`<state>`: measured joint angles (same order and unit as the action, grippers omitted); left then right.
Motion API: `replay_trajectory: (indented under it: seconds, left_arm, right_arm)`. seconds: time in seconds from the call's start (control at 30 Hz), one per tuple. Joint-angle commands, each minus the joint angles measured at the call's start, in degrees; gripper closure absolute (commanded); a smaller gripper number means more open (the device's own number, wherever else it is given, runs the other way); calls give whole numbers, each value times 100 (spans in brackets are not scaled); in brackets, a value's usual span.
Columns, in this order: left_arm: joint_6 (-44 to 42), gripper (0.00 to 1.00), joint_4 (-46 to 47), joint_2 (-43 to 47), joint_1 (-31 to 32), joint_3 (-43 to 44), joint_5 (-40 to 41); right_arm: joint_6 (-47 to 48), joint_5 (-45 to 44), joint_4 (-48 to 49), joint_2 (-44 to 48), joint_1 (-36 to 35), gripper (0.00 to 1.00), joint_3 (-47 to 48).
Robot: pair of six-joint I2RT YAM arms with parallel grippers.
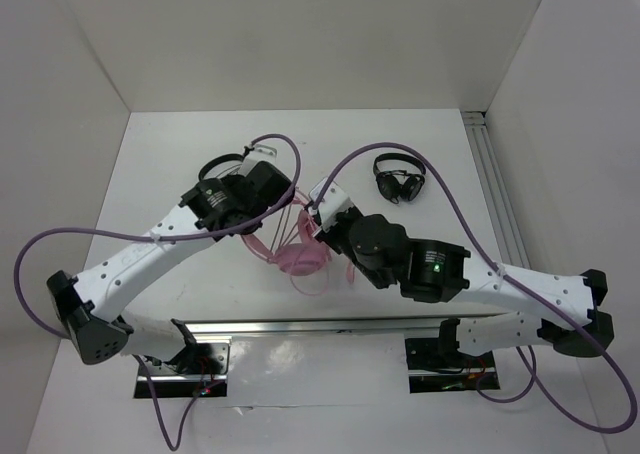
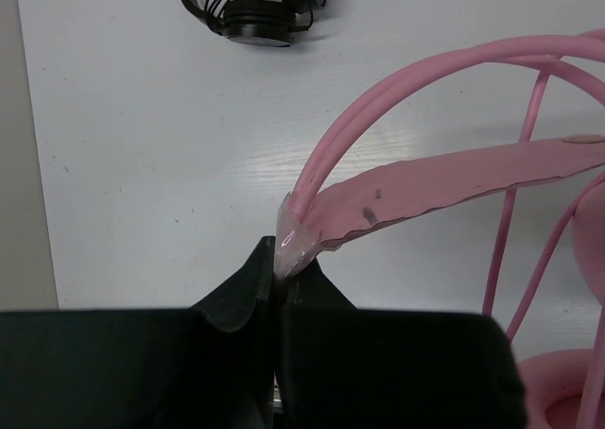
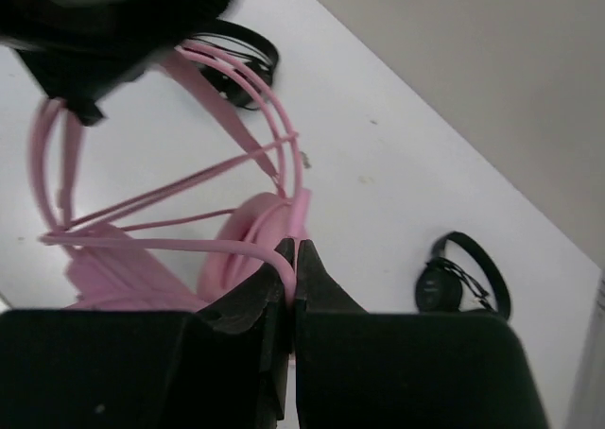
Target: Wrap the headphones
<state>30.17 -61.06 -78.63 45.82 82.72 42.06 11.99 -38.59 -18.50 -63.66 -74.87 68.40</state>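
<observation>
Plain only from its own wrist camera: the left end effector (image 2: 280, 270), fingers pressed together on the flattened tip of the pink headband (image 2: 444, 179), held above the surface. From above, lost under the wrist. Likewise the right end effector (image 3: 289, 276), clamped on a strand of the thin pink cable (image 3: 142, 244) just in front of one earcup (image 3: 255, 231).

Half hidden beneath the left wrist, at 11 o'clock from the pink headphones (image 1: 300, 259): a small black headset (image 1: 222, 164), only part of its band showing. Cut off at the right and bottom edges of the left wrist view: the pink earcups. Dark and blurred across the top left of the right wrist view: the other arm.

Pink headphones: near the middle of the white surface (image 1: 180, 164), a little toward 6 o'clock, between the two wrists, headband raised toward 11 o'clock, cable strands stretched between band and earcups.

At 1 o'clock from them, well apart: a second black headset (image 1: 398, 180), lying free. Along the 3 o'clock edge: a metal rail (image 1: 497, 194). White walls (image 1: 300, 34) on three sides. Purple cables (image 1: 40, 249) looping off both arms.
</observation>
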Motion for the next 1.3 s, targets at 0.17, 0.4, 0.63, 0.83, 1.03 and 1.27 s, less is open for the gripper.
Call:
replay_trajectory:
  seconds: [0.17,0.4,0.63,0.83,1.03,1.27]
  left_arm:
    - [-293,100,-152,480,541,-1,-391]
    - [-363,100,50,709,1315,-159,-1007]
    - [-231,100,-196,885,1447,288,-752]
    - [-170,100,-318,1157,1447,568,-804]
    - [-170,100,-319,1298,1447,1026,-1138]
    - [-170,100,-240,1184,1447,1738,-1587]
  right_arm:
    - [1077,-1783,1655,117,437,90,-90]
    - [305,-266,1667,117,1859,84,190]
    - [-608,903,1560,-366,3012,81,226]
    - [-1699,3406,2385,-191,3761,81,-774]
    - [-2648,4464,3975,-655,3822,81,-1715]
    - [-3466,5089,5890,-1640,3761,81,-2103]
